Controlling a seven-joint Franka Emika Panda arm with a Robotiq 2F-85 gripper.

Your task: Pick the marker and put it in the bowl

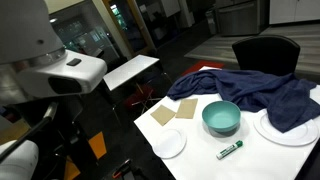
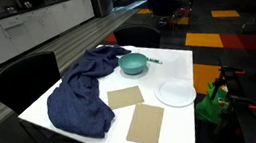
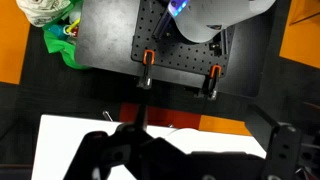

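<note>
Green marker (image 1: 230, 151) lies flat on white table (image 1: 200, 142), just beside teal bowl (image 1: 221, 118), not touching. Gripper (image 3: 190, 160) away from it, fingers spread wide, holding nothing. Best to descend from above and close across slim barrel, clear of bowl rim.

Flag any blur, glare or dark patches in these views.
In an exterior view the robot's white housing looms near the lens, soft and overbright; the marker and bowl are small but legible. In the wrist view the lower part is a dark silhouette against the white table, detail lost; a blue light flares at the top.
</note>
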